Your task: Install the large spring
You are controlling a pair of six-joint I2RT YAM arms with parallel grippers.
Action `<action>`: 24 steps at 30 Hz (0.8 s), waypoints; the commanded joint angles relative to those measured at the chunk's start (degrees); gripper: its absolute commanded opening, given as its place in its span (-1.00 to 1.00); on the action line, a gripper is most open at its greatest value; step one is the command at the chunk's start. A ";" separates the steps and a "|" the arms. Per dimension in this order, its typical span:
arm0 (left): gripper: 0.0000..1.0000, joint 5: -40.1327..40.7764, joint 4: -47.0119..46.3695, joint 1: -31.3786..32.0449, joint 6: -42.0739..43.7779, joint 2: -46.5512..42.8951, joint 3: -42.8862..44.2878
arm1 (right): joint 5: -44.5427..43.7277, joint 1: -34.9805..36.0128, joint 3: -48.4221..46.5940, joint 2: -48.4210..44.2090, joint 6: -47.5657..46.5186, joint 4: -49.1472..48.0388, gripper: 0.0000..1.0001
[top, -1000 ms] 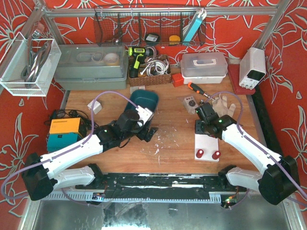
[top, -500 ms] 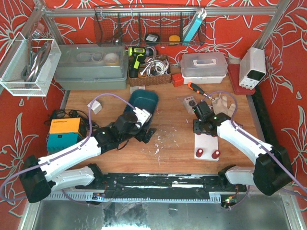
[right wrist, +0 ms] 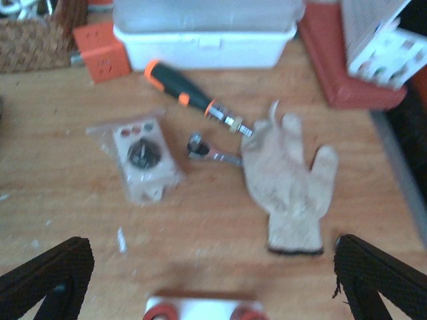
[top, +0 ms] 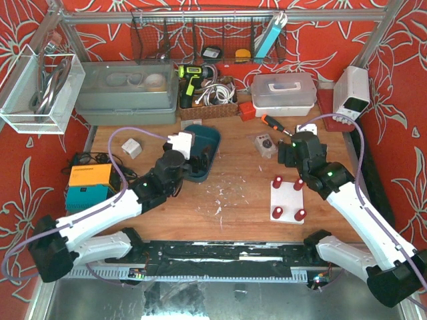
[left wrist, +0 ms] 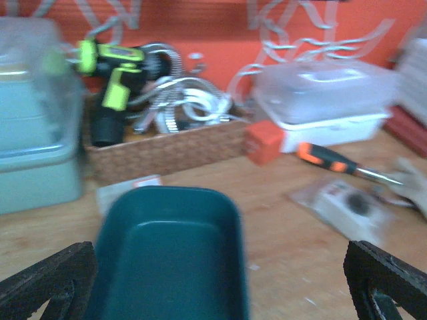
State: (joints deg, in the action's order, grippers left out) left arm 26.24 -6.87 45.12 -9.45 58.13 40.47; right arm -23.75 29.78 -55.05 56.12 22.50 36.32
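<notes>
A workshop bench: a wooden tabletop (top: 240, 167) holding a cordless drill (top: 190, 79), a screwdriver (top: 273, 124), a work glove (right wrist: 290, 177), a plastic storage box (top: 283, 93) and a power supply (top: 351, 93).

The left arm (top: 100, 215) and right arm (top: 365, 215) share one build: smooth white shells between bulky black joint housings, the largest sitting at 7 and 5 o'clock in the top view. A thin purple cable (top: 111, 147) loops along each arm. In the wrist views, the fingers (left wrist: 50, 280) are matte black.
</notes>
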 commanded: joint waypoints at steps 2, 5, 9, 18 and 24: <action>1.00 12.91 -11.02 -6.00 1.95 5.22 -1.12 | -8.44 -0.84 4.86 3.64 -14.45 -18.22 0.98; 1.00 2.91 -14.37 -15.61 8.47 5.94 -3.83 | -12.74 -2.16 6.18 6.81 -17.42 -22.76 0.98; 1.00 -3.81 -8.92 -29.44 4.85 9.50 -3.92 | -11.61 -6.01 10.84 9.29 -20.58 -29.97 0.98; 1.00 -2.17 -25.29 -36.18 6.88 11.31 -19.97 | -2.71 -14.03 28.91 10.51 -21.56 -53.40 0.98; 1.00 -13.73 -41.58 -40.35 8.01 14.01 -26.14 | 4.89 -19.53 35.65 14.77 -21.23 -70.42 0.98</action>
State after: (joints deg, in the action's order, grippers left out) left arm 20.08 -32.62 6.33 -2.72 70.43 15.18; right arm -24.86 13.15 -22.09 68.42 1.61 -18.63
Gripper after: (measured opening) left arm 0.998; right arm 0.989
